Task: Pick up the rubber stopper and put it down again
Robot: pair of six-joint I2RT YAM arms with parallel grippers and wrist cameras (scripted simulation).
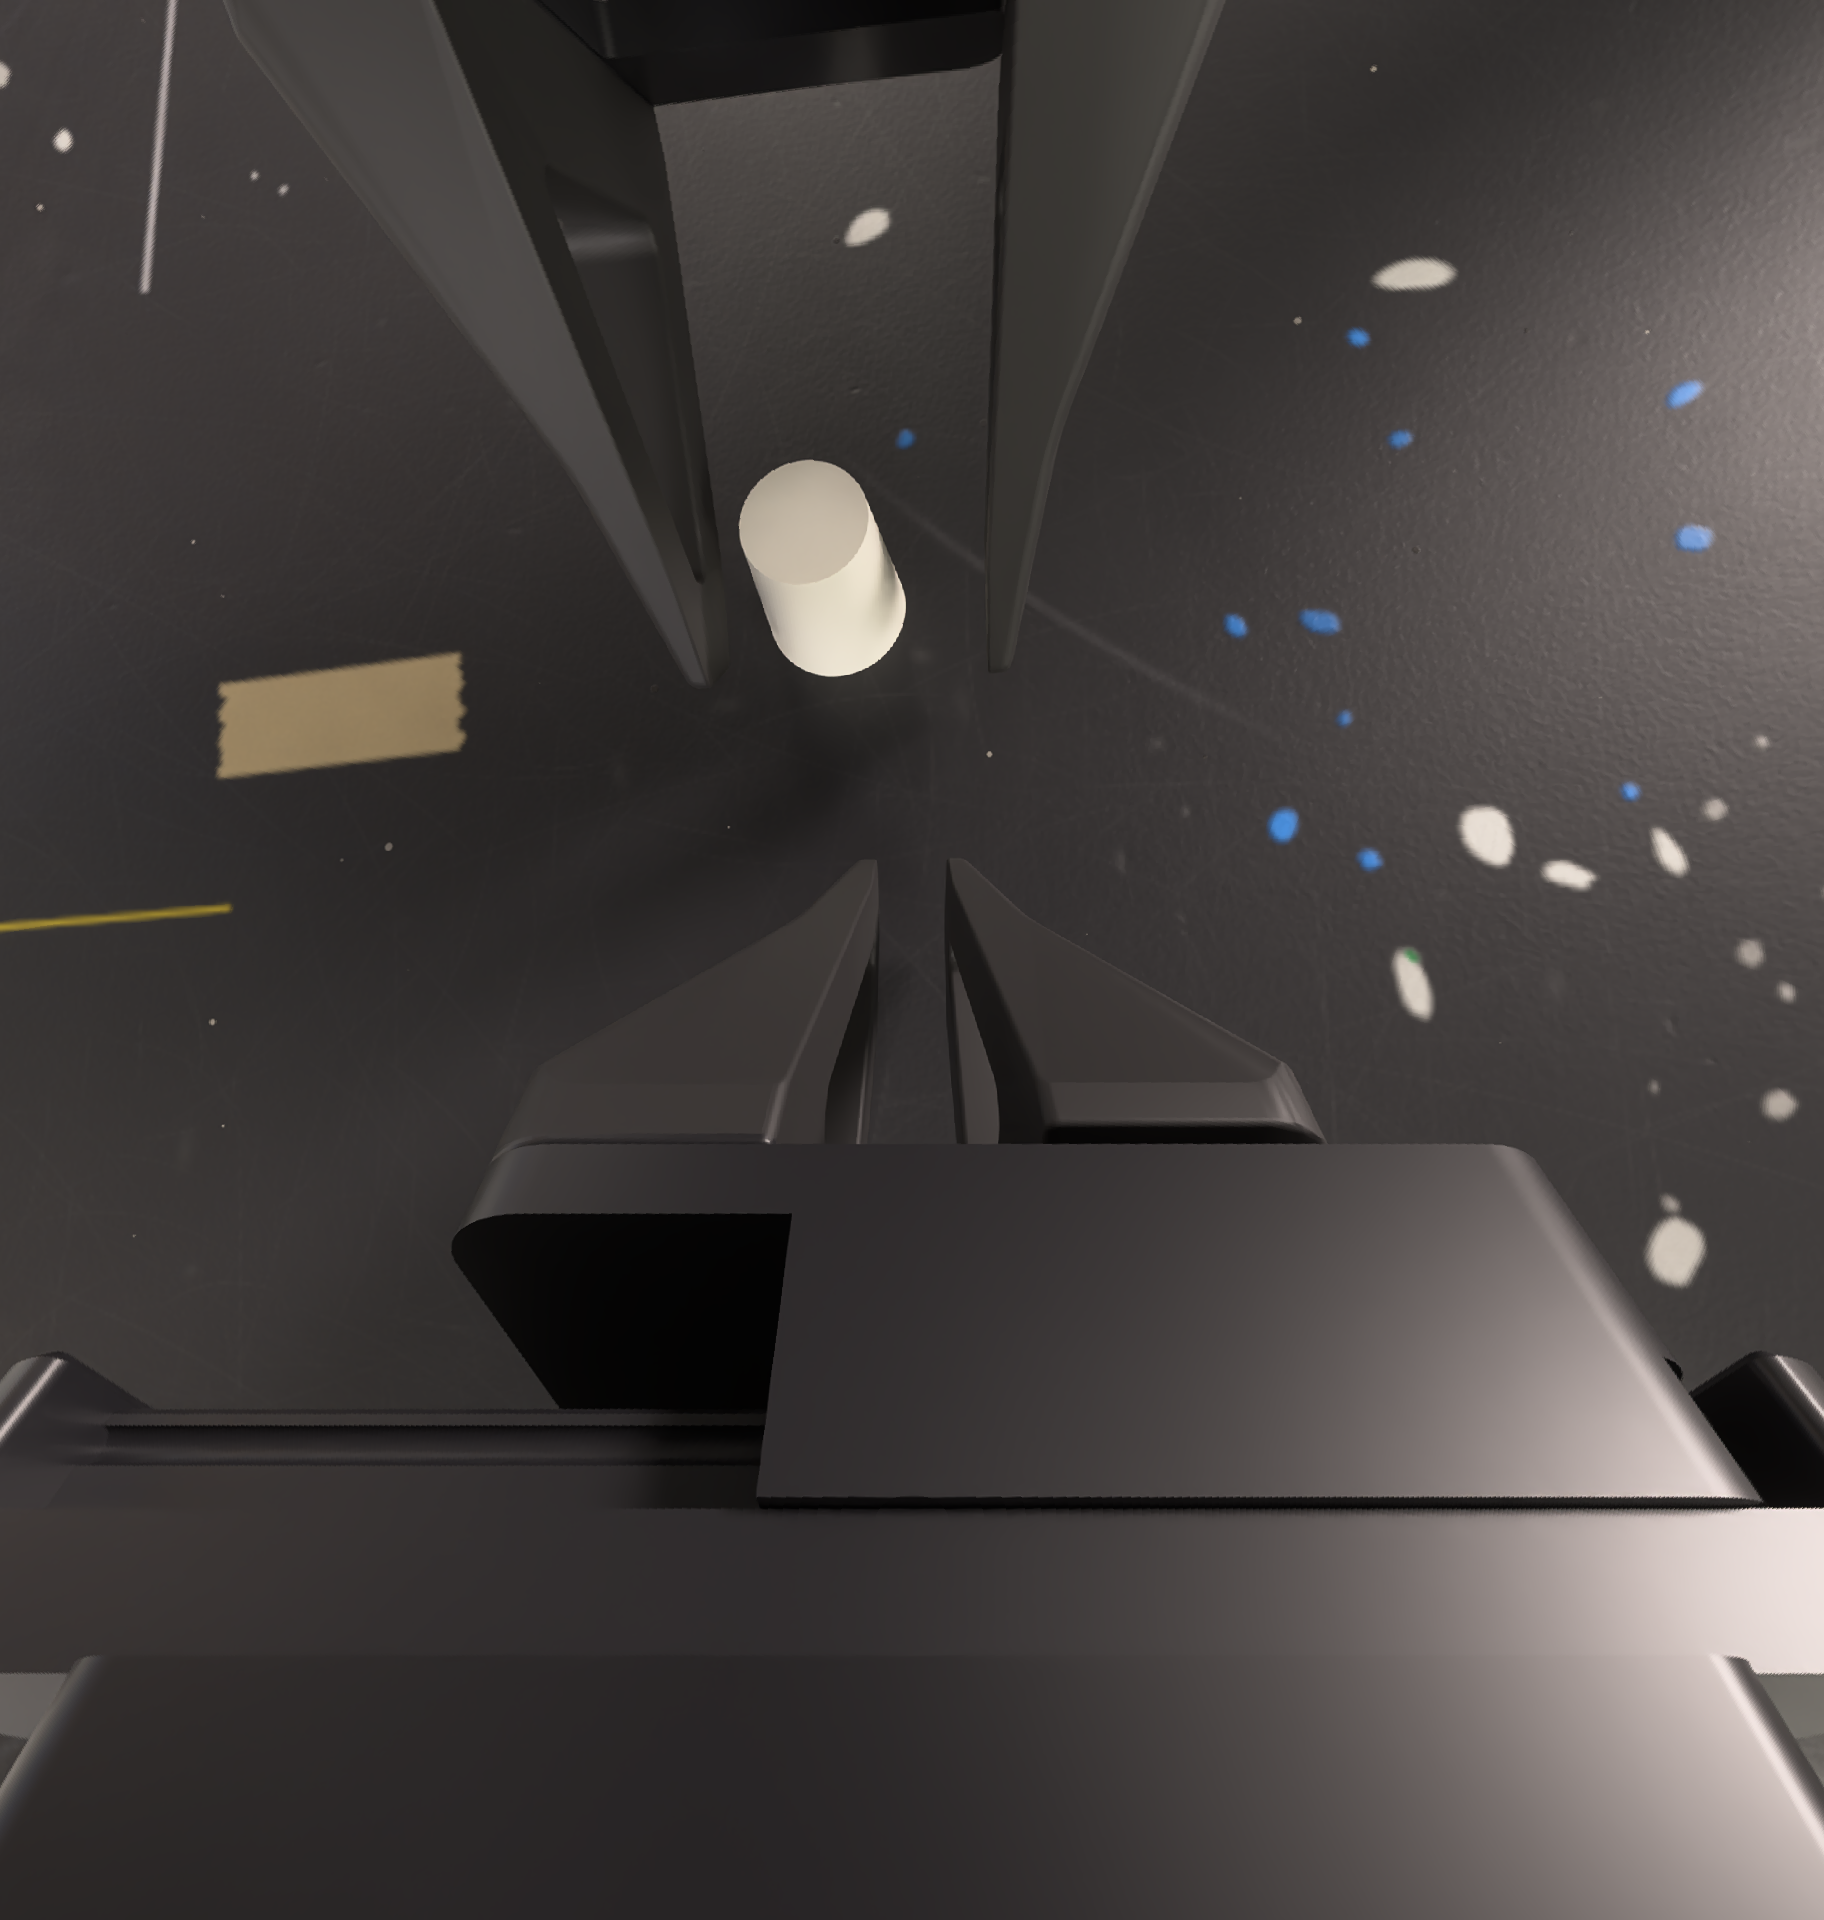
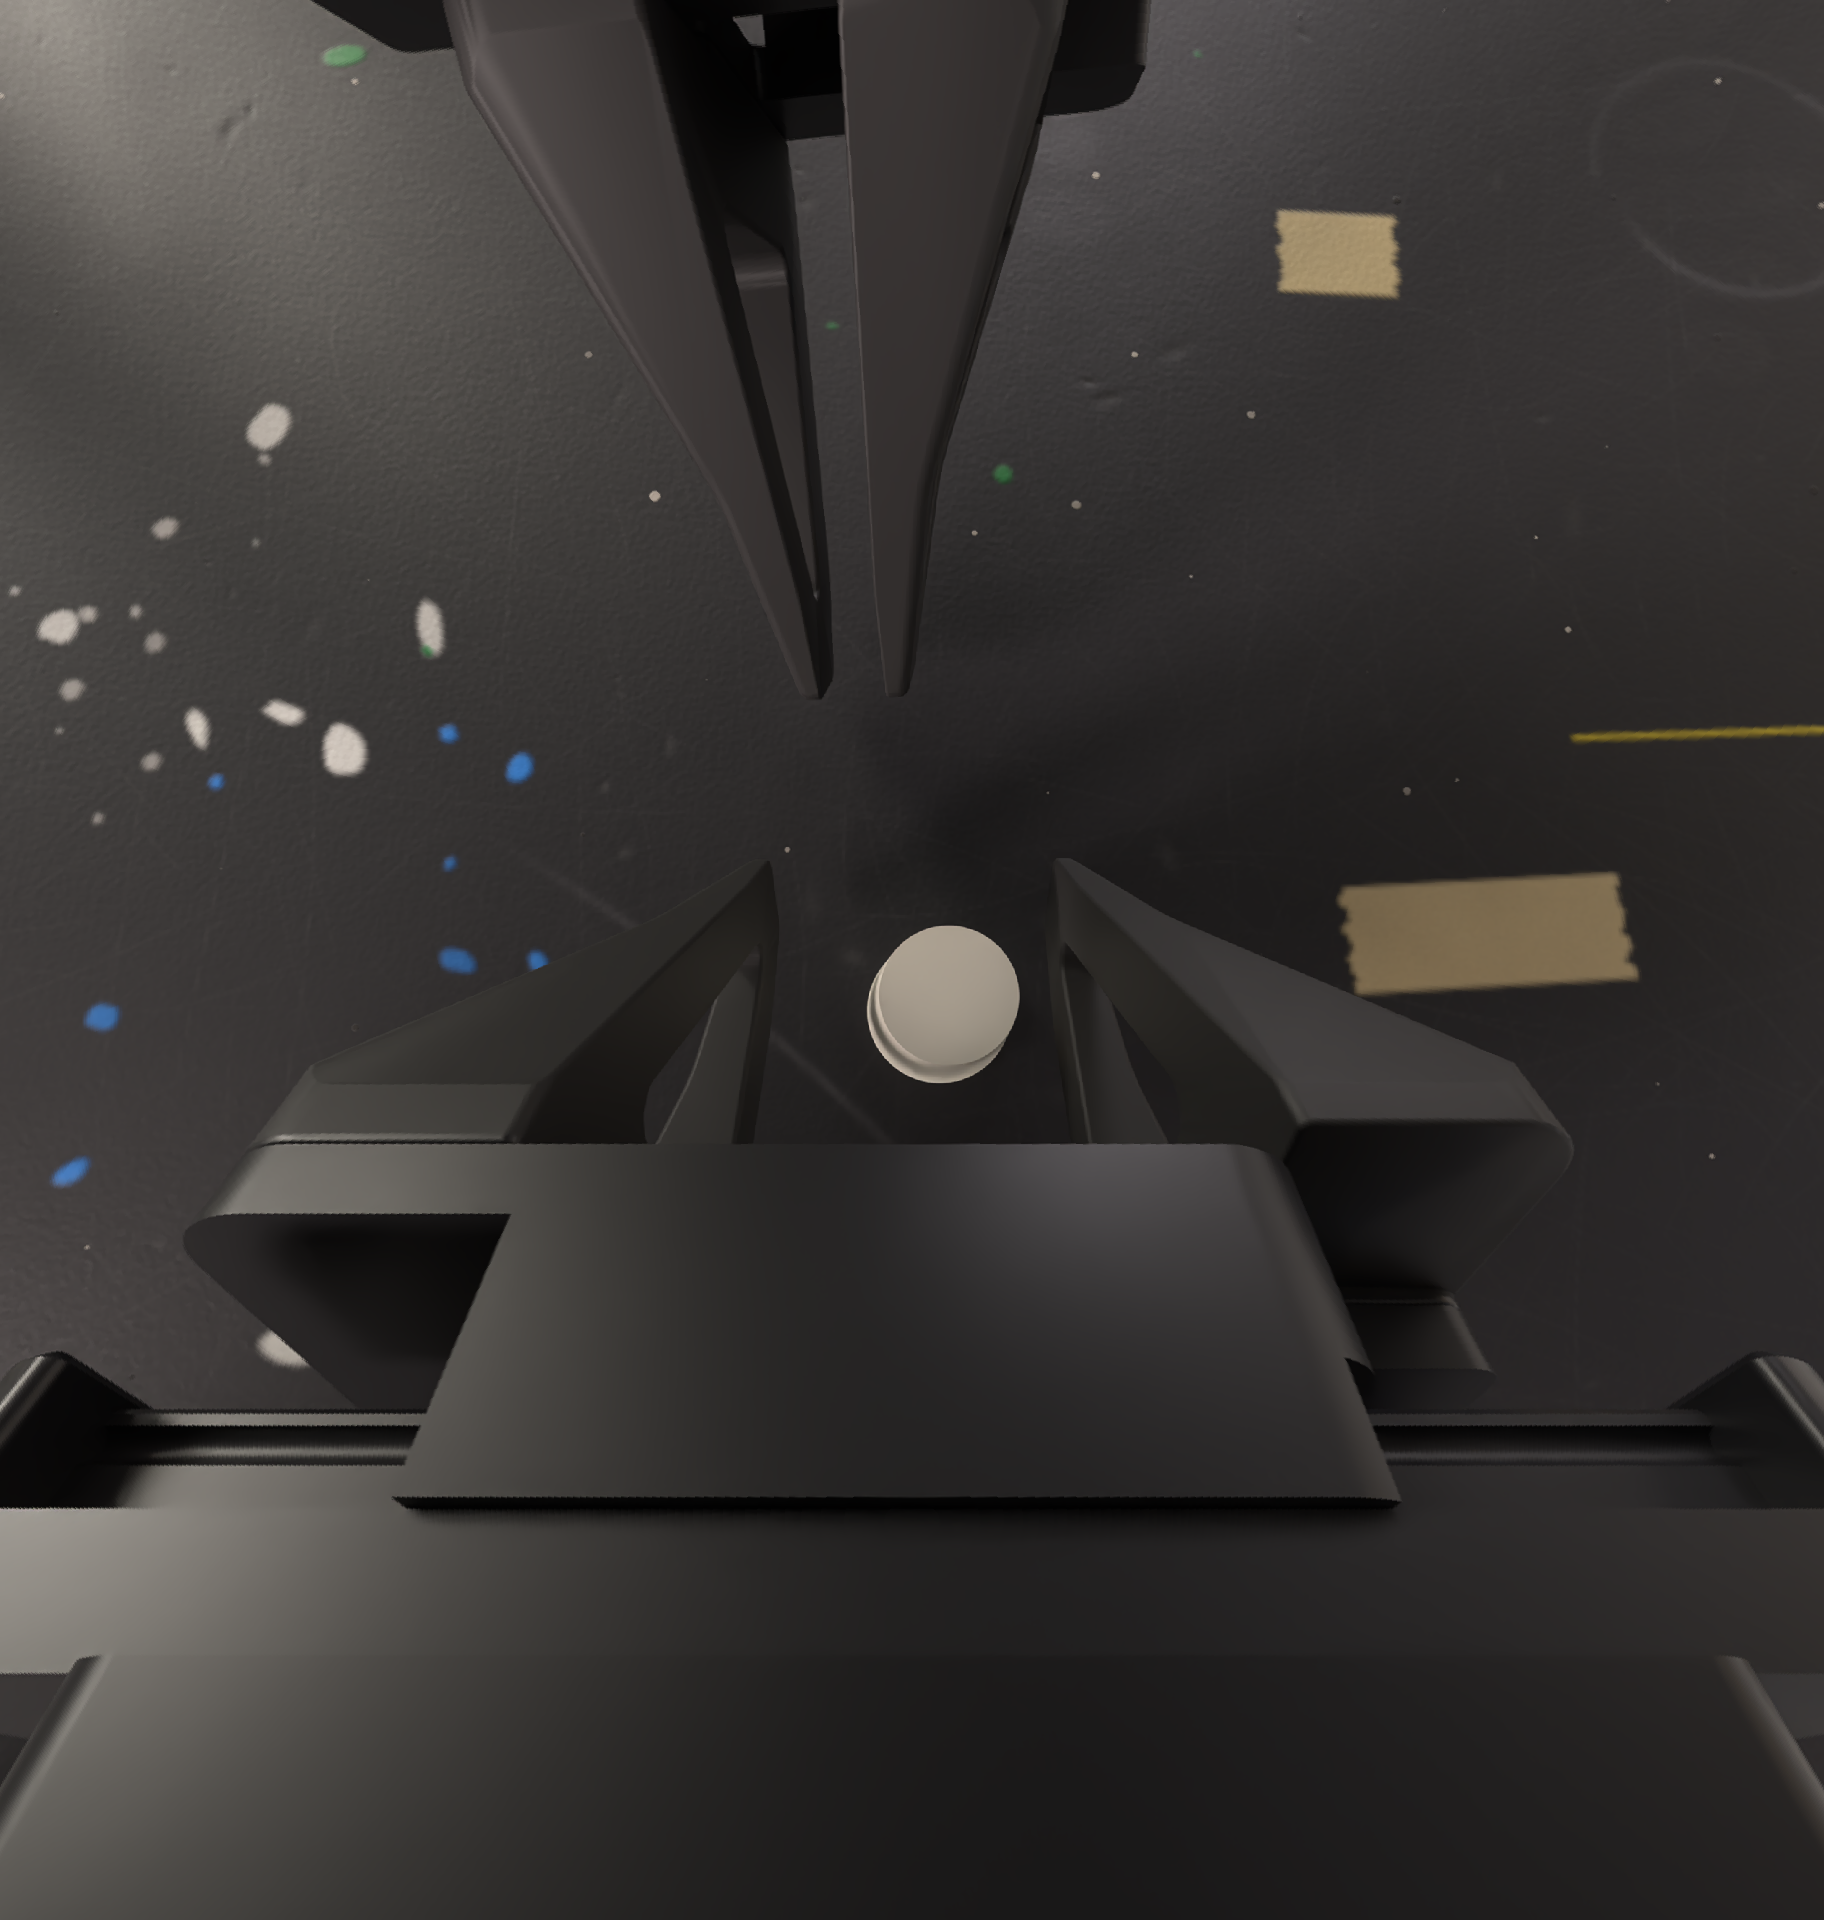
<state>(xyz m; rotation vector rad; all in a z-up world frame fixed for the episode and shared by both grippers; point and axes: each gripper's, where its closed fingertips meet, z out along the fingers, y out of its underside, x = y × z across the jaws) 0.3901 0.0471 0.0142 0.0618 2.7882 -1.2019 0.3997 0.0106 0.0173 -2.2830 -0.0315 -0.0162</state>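
The rubber stopper [image 2: 944, 1003] is a small off-white cylinder standing upright on the dark table. My right gripper [image 2: 916, 862] points down over it, open, with one finger on each side and a gap to each. In the left wrist view the stopper [image 1: 820, 566] shows between the right gripper's fingers [image 1: 851, 670], nearer one finger than the other. My left gripper [image 1: 911, 862] is shut and empty, hovering over bare table just short of the stopper. It also shows in the right wrist view [image 2: 861, 691], tips facing the right gripper.
The dark tabletop [image 1: 368, 1039] carries white and blue paint spots [image 1: 1282, 826]. A tan tape patch [image 1: 342, 715] lies to one side of the stopper, and another tape patch [image 2: 1337, 252] lies farther off. A thin yellow line [image 1: 87, 920] crosses the surface.
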